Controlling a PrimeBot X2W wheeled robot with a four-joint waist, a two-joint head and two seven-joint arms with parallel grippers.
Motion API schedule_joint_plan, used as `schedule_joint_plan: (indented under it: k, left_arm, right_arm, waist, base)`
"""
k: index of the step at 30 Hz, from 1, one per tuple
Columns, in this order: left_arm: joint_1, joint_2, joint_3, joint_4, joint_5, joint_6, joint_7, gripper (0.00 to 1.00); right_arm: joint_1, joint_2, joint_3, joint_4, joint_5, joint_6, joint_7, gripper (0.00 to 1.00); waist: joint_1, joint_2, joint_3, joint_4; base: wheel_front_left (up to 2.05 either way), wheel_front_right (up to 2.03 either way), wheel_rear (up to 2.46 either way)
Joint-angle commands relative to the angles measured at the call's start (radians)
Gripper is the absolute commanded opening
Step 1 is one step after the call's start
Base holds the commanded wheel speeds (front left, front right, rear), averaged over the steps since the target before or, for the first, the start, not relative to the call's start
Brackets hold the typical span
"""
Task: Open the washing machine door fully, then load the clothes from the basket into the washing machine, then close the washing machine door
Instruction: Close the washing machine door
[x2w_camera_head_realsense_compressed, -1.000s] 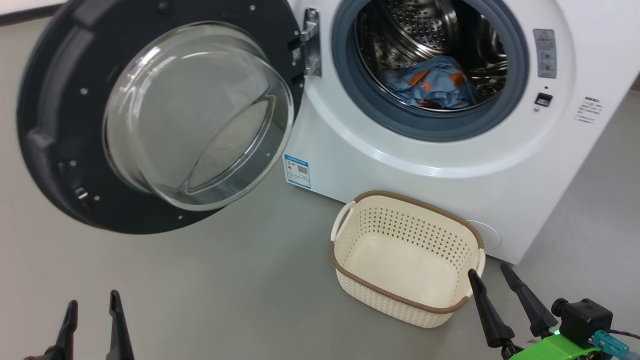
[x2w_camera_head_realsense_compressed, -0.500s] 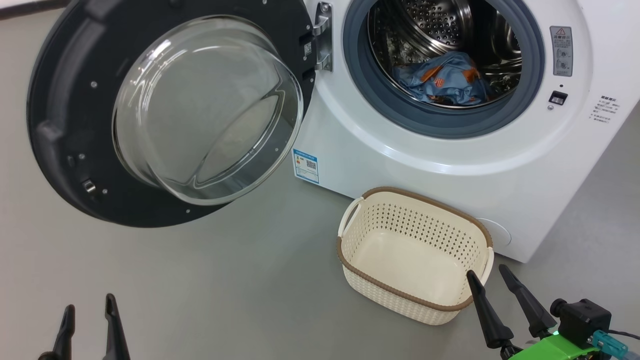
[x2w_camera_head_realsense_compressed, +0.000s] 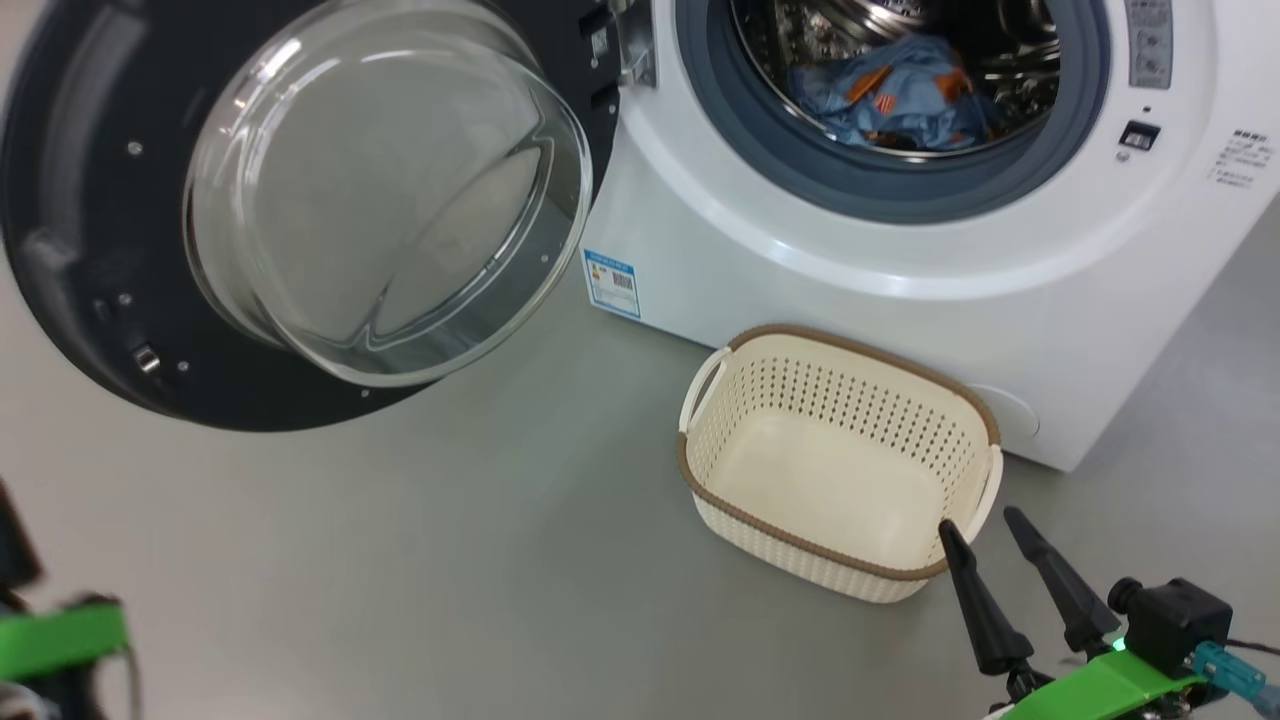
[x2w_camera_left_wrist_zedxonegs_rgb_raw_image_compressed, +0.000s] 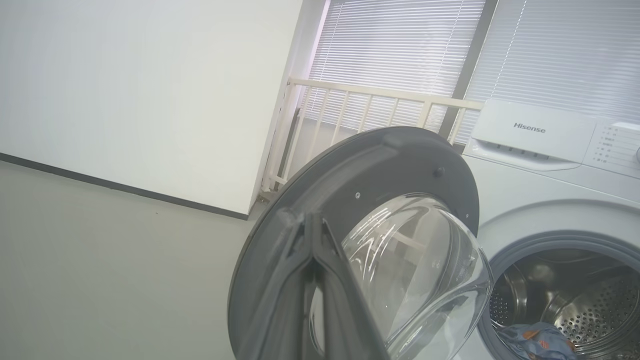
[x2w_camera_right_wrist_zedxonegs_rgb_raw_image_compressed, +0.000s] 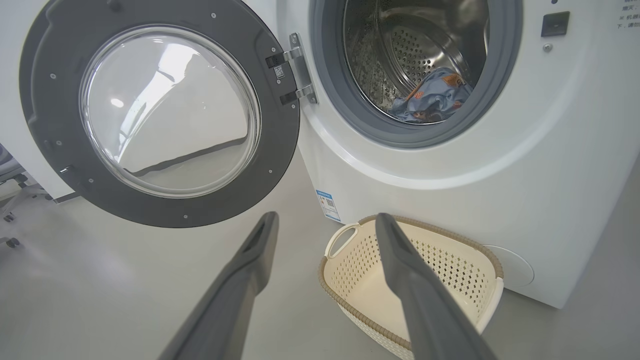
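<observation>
**Door wide open, clothes in the drum**

The washing machine door (x2w_camera_head_realsense_compressed: 380, 190) hangs wide open on the left side of the washing machine (x2w_camera_head_realsense_compressed: 900, 300). Its black rim goes all the way round a big clear glass bowl that bulges out. A metal hinge (x2w_camera_head_realsense_compressed: 632, 55) joins the door to the white front.

The clothes (x2w_camera_head_realsense_compressed: 890, 95) are blue with orange-brown pictures. They lie in a heap at the bottom of the shiny steel drum (x2w_camera_right_wrist_zedxonegs_rgb_raw_image_compressed: 415, 45), behind the grey rubber ring (x2w_camera_head_realsense_compressed: 900, 195).

The basket (x2w_camera_head_realsense_compressed: 850, 410) sits on the grey floor (x2w_camera_head_realsense_compressed: 450, 560), just in front of the machine and below the round hole. A small blue label (x2w_camera_head_realsense_compressed: 611, 283) is stuck low on the front, between the door and the basket.

The right gripper (x2w_camera_head_realsense_compressed: 978, 522) is low down on the right, near the closest corner of the basket. Its two dark fingers are spread apart and hold nothing.

The left gripper (x2w_camera_left_wrist_zedxonegs_rgb_raw_image_compressed: 314, 222) has its two fingers pressed together, with nothing between them. In the left wrist view they point up at the outer edge of the door. I cannot tell if they touch it.
</observation>
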Motion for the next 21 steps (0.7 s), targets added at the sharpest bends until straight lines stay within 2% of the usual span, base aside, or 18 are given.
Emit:
schedule_joint_plan:
  k: [1, 7, 13, 17, 21]
  left_arm:
    - [-0.076, 0.089, 0.023, -0.024, -0.078, -0.003, -0.006, 0.0]
    - [-0.25, 0.311, -0.012, 0.047, -0.337, -0.003, 0.027, 0.0]
    - [-0.419, 0.468, -0.041, 0.216, -0.573, -0.003, 0.114, 0.0]
    - [-0.524, 0.534, -0.084, 0.34, -0.664, -0.003, 0.172, 0.0]
    - [-0.6, 0.555, -0.12, 0.439, -0.715, -0.003, 0.228, 0.0]
  right_arm:
    - [-0.049, -0.025, 0.02, -0.03, -0.01, 0.006, -0.008, 1.0]
    - [-0.08, -0.042, 0.023, -0.036, -0.016, 0.006, -0.008, 1.0]
    - [-0.114, -0.055, 0.042, -0.042, -0.02, 0.006, -0.008, 1.0]
    - [-0.13, -0.075, 0.05, -0.049, -0.017, 0.006, -0.008, 1.0]
    - [-0.138, -0.093, 0.054, -0.055, -0.017, 0.006, -0.008, 1.0]
  waist:
    - [0.0, 0.0, 0.039, 0.0]
    - [0.0, 0.0, 0.099, -0.003]
    - [0.0, 0.0, 0.15, -0.018]
    - [0.0, 0.0, 0.181, -0.024]
    - [0.0, 0.0, 0.207, -0.025]
  base:
    - [0.0, 0.0, 0.0]
    - [0.0, 0.0, 0.0]
    - [0.0, 0.0, 0.0]
    - [0.0, 0.0, 0.0]
    - [0.0, 0.0, 0.0]
